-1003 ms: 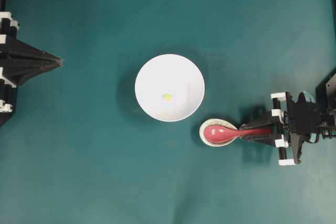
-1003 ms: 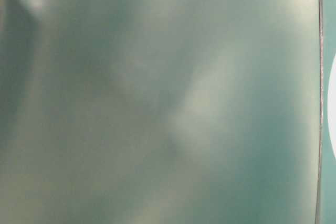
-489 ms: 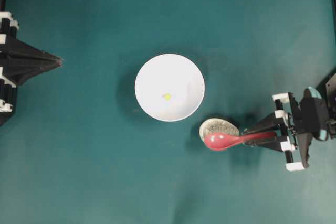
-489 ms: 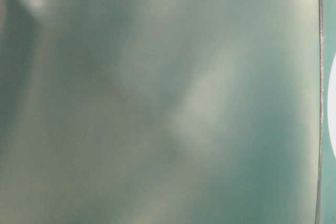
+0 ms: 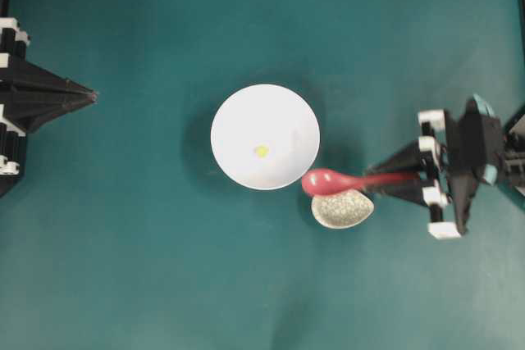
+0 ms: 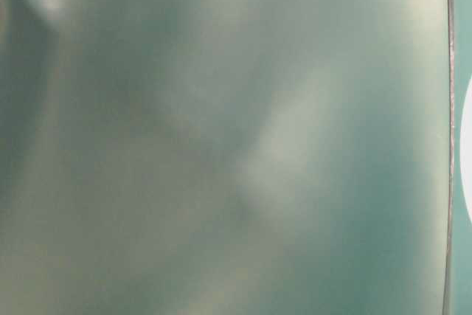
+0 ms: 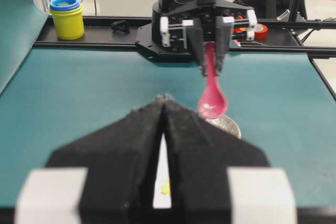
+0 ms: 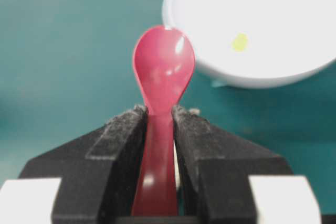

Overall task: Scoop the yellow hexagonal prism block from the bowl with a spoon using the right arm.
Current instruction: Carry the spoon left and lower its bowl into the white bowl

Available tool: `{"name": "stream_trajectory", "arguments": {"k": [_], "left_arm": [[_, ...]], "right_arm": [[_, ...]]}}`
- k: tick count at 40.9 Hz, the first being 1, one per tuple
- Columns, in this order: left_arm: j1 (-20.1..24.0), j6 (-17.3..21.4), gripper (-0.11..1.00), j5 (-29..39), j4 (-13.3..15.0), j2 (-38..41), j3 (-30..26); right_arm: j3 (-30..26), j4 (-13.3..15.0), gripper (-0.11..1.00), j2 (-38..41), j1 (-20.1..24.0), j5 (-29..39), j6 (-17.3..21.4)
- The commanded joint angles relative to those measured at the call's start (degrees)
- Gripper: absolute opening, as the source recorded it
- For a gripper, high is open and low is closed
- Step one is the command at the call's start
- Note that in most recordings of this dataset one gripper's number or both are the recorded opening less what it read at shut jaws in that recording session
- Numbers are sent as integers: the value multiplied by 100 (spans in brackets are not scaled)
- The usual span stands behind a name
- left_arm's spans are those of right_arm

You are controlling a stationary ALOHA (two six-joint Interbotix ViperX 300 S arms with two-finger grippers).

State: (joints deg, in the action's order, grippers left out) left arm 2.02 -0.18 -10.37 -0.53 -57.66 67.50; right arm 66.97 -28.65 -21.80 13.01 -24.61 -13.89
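the right gripper (image 5: 392, 179) is clamping the handle of the spoon (image 5: 328, 180) between both fingers, holding it up off the speckled spoon rest (image 5: 343, 209), scoop hanging just beside the bowl (image 5: 238, 116) rim. the yellow hexagonal prism block (image 5: 261, 152) is sitting inside the bowl, near its middle. the left gripper (image 5: 89, 97) is held closed and empty high above the left edge of the tabletop (image 5: 164, 268).
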Motion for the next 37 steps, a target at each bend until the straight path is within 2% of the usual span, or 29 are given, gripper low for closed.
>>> {"name": "stream_trajectory", "arguments": {"k": [1,11,22,30,37], "left_arm": [[9,-9,0,-70,-18,53,-123],[9,-9,0,-70,-18,53,-123],[9,0,0,-70,-18,53,-123],[9,0,0,-53,-18,53,-123],[9,0,0,-35,-18,53,-114]], "right_arm": [[-439,44,24,-141,-422,712,-193],[-1424,105,24,-79,-1310,2505,-738],[-2250,316,24,246,-1951,4096,-782],[-2751,448,24,721,-2145,4720,-773],[-3164,686,24,1125,-2171,5089,-765]]}}
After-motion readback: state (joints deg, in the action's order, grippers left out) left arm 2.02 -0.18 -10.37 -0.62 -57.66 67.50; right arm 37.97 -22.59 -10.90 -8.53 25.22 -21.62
